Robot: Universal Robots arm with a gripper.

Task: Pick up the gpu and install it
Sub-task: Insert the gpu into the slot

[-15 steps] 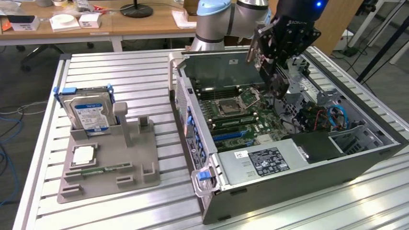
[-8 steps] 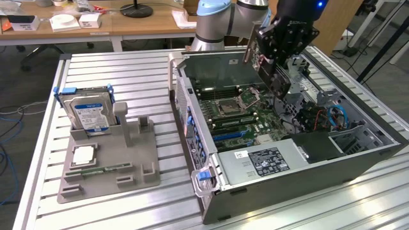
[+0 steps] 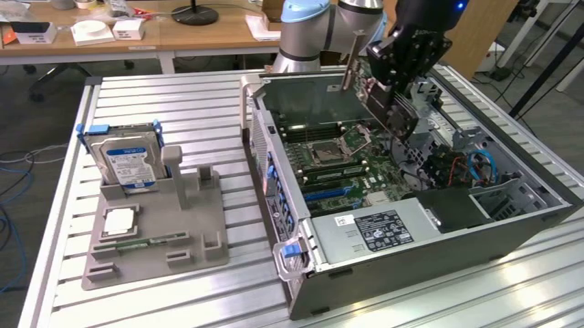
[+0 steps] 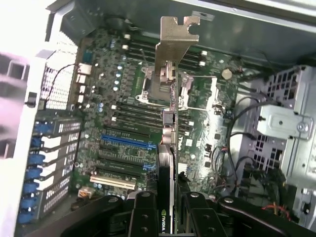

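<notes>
Robot gripper (image 3: 399,78) clamped on the gpu (image 3: 390,113), held edge-down above the motherboard (image 3: 333,167) inside the open computer case (image 3: 260,133); lowered off-slot, it could strike nearby components.

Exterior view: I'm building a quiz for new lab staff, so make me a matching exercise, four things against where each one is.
Things
1. gpu
2. hard drive
3. processor socket
4. power supply

Places
A. standing in the grey holder, outside the computer case
B. flat on the motherboard
C. in the gripper, above the open case
D. inside the case, at the end nearest the camera

Pairs: 1-C, 2-A, 3-B, 4-D
</notes>
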